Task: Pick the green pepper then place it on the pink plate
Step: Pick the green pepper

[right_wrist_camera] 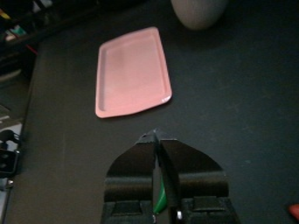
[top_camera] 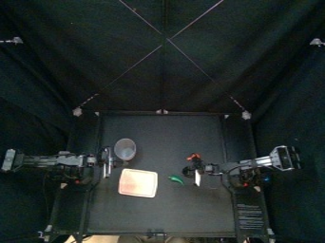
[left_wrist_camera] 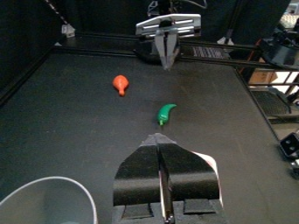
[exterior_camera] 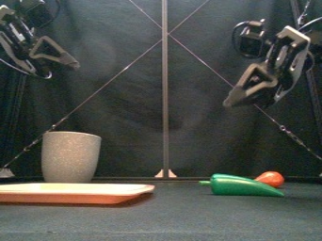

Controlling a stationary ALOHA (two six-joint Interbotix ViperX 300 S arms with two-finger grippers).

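Observation:
The green pepper (top_camera: pixel 174 178) (exterior_camera: pixel 246 185) (left_wrist_camera: pixel 167 113) lies on the black table just right of the pink plate (top_camera: pixel 137 183) (exterior_camera: pixel 75 193) (right_wrist_camera: pixel 131 70). The plate holds nothing. My left gripper (top_camera: pixel 108 163) (exterior_camera: pixel 56 56) (left_wrist_camera: pixel 162 140) hangs shut and empty above the table's left side, behind the plate. My right gripper (top_camera: pixel 203 171) (exterior_camera: pixel 246 89) (right_wrist_camera: pixel 152 138) is raised on the right, also shut and empty, a little right of the pepper. Neither gripper touches anything.
A tall grey speckled cup (top_camera: pixel 124 147) (exterior_camera: pixel 71 155) (left_wrist_camera: pixel 47 201) (right_wrist_camera: pixel 201 10) stands upright behind the plate. A red-orange toy (top_camera: pixel 193 158) (exterior_camera: pixel 269 178) (left_wrist_camera: pixel 121 83) lies just behind and right of the pepper.

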